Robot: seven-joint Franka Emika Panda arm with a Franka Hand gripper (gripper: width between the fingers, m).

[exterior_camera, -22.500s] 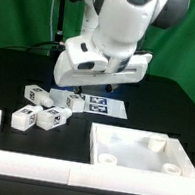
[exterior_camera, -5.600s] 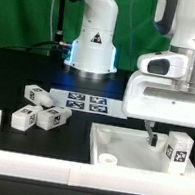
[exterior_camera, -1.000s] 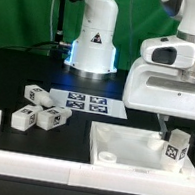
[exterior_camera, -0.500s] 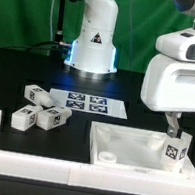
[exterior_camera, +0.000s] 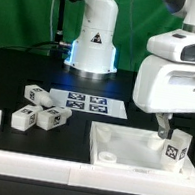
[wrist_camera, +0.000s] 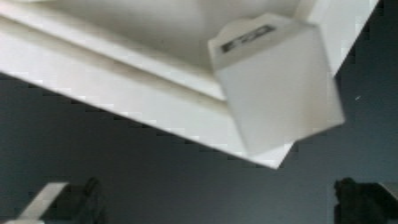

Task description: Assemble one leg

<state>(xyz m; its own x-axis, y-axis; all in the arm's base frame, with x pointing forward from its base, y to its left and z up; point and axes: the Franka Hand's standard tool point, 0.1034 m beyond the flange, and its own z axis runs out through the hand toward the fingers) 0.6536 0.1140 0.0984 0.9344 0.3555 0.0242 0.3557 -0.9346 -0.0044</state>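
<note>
The gripper (exterior_camera: 166, 124) hangs by the near right corner of the white rimmed panel (exterior_camera: 128, 148), its fingers (wrist_camera: 63, 200) spread apart with nothing between them. Just beside it, on the exterior view's right, a leg (exterior_camera: 175, 151) stands upright in the panel's right corner, a square tag on its near face; the fingers do not touch it. In the wrist view this leg (wrist_camera: 276, 85) rises from the panel's rim. Well apart to the left, three more legs (exterior_camera: 38, 109) lie clustered on the black table (exterior_camera: 13, 73), near the marker board (exterior_camera: 87, 103).
</note>
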